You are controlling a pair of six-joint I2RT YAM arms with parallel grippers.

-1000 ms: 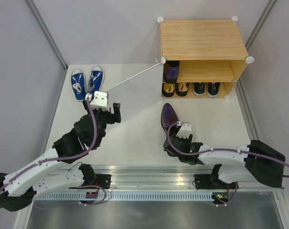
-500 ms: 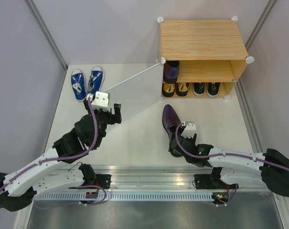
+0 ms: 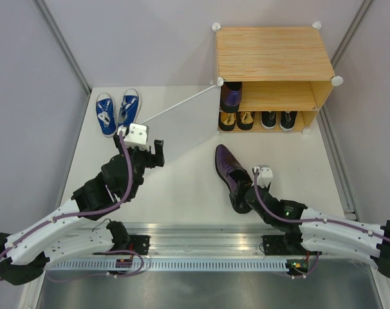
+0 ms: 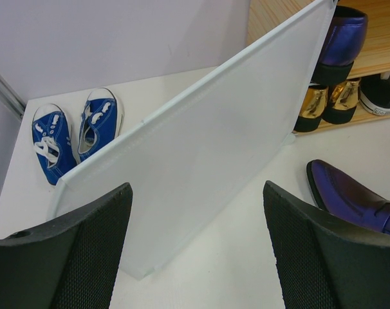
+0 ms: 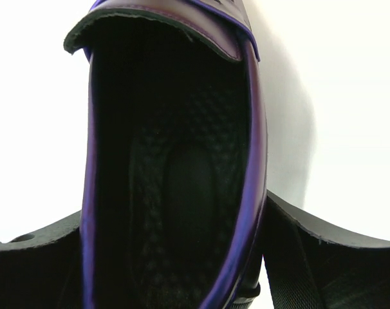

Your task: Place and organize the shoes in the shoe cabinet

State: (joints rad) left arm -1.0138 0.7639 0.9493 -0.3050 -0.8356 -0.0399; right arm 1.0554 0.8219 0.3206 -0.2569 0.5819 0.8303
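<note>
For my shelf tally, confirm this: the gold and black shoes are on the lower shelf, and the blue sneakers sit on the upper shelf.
One part is wrong. The gold shoes and black shoes are on the lower shelf, but the blue sneakers sit on the table, left of the open door, not on the upper shelf. The top external view shows it.

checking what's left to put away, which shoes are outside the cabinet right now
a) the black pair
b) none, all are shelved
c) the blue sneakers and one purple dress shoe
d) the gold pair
C: the blue sneakers sit on the table at far left, and one purple dress shoe lies in front of the cabinet. The gold pair and the black pair are on its lower shelf.
</note>
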